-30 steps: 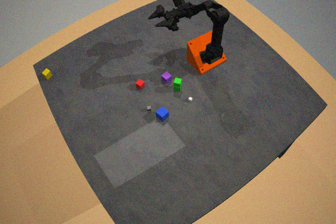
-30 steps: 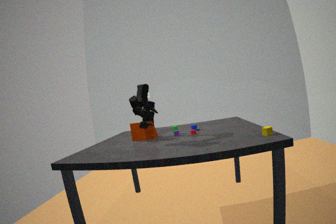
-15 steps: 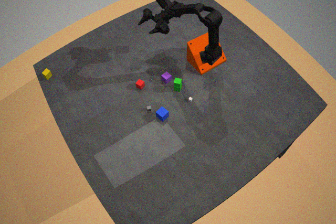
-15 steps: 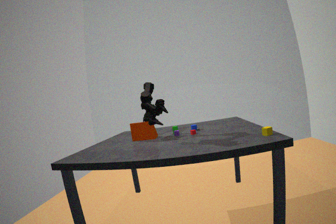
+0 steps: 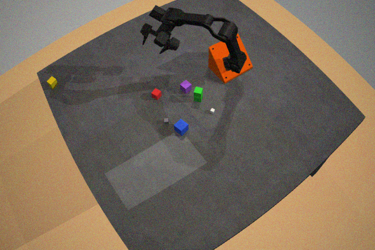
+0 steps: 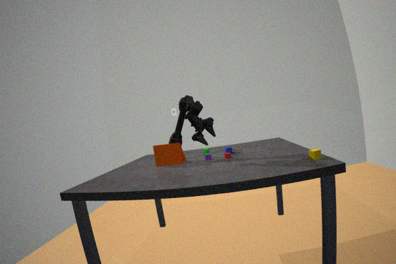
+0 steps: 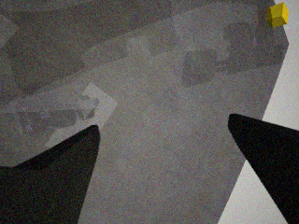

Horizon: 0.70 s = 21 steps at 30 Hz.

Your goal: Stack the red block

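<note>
The red block (image 5: 156, 93) (image 6: 228, 155) lies on the dark table, left of the purple block in the top view. The green tower (image 5: 198, 94) (image 6: 206, 151) stands upright, two blocks high, just right of the purple block in the top view. My gripper (image 5: 152, 48) (image 6: 211, 140) (image 7: 164, 125) is open and empty, high above the table. Neither the red block nor the green tower shows in the wrist view.
A purple block (image 5: 185, 86) (image 6: 208, 156) is close beside the tower. A blue block (image 5: 181, 127) (image 6: 228, 149), a small grey cube (image 5: 166, 120) and a small white cube (image 5: 212, 110) lie nearby. A yellow block (image 5: 51, 82) (image 6: 315, 154) (image 7: 277, 15) is near the table's edge.
</note>
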Motion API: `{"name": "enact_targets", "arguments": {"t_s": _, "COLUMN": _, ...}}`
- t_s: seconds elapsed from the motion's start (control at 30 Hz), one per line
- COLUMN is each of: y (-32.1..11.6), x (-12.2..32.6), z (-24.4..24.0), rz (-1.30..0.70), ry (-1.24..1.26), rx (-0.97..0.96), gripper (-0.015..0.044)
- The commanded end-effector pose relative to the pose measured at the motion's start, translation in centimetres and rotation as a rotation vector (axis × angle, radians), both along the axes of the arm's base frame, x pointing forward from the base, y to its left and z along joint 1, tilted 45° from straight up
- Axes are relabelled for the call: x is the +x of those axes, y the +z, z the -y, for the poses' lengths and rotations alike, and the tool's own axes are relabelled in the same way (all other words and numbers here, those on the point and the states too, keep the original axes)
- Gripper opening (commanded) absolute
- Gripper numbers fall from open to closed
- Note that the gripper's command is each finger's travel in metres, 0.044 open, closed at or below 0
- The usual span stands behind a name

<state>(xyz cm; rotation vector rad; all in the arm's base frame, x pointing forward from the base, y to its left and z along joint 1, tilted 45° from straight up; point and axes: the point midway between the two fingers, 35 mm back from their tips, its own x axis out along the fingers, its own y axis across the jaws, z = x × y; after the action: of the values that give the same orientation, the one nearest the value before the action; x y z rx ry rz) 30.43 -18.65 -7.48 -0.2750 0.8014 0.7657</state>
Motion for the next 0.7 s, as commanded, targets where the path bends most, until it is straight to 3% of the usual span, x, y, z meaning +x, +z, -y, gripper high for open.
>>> {"name": "enact_targets", "arguments": {"t_s": 0.0, "y": 0.7, "x": 1.7, "z": -2.3, "rz": -0.122, "ry": 0.013, "rx": 0.079, "gripper": 0.0440}}
{"name": "enact_targets", "arguments": {"t_s": 0.53, "y": 7.0, "x": 6.5, "z": -13.6, "rz": -0.648, "ry": 0.040, "rx": 0.225, "gripper": 0.0440}}
{"name": "enact_targets", "arguments": {"t_s": 0.67, "y": 7.7, "x": 6.8, "z": -14.7, "rz": -0.693, "ry": 0.040, "rx": 0.224, "gripper": 0.0440}}
